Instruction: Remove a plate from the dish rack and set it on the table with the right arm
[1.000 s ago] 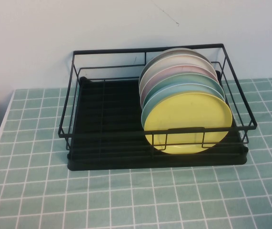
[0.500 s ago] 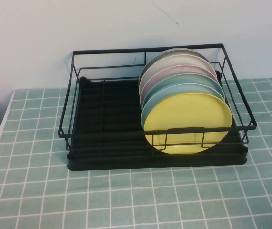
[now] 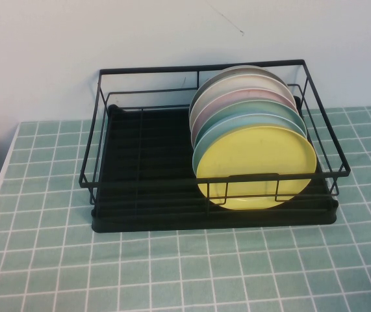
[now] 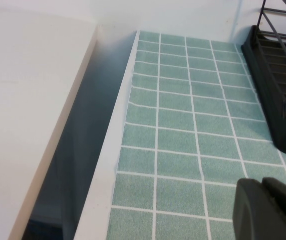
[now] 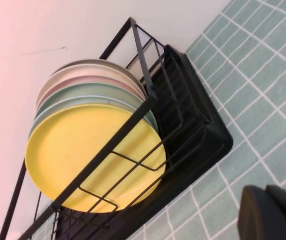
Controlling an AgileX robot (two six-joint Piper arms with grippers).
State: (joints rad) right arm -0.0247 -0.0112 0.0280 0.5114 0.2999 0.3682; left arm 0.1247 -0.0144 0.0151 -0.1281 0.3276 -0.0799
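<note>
Setting: pale green tiled worktop [image 3: 191,273] with white grout is seen against a plain white wall; a white ledge runs beside its left edge in the left wrist view.
Plate: the yellow plate [image 3: 256,167] is stood on edge at the front of a stack in the right half of the dish rack, its face turned toward the front rail and leaned slightly back onto the plate behind. Its round face is crossed by the front wires in the right wrist view [image 5: 90,155].
Stack behind: a light blue plate [image 3: 237,127] is set directly behind the yellow one, then a teal-green plate [image 3: 253,109], a pink plate [image 3: 234,99] and pale plates at the back, all tilted the same way and overlapped.
Dish rack: the black wire rack [image 3: 140,175] with its ribbed tray base is set on the worktop close to the wall, long side along the wall; its left half holds no plates.
Right gripper: the right gripper [image 5: 273,212] is held above the worktop, near the rack's right front corner and apart from it; whether the jaws are spread cannot be told.
Left gripper: the left gripper [image 4: 270,210] is held over the tiles left of the rack, apart from it; the state of its jaws cannot be told.
</note>
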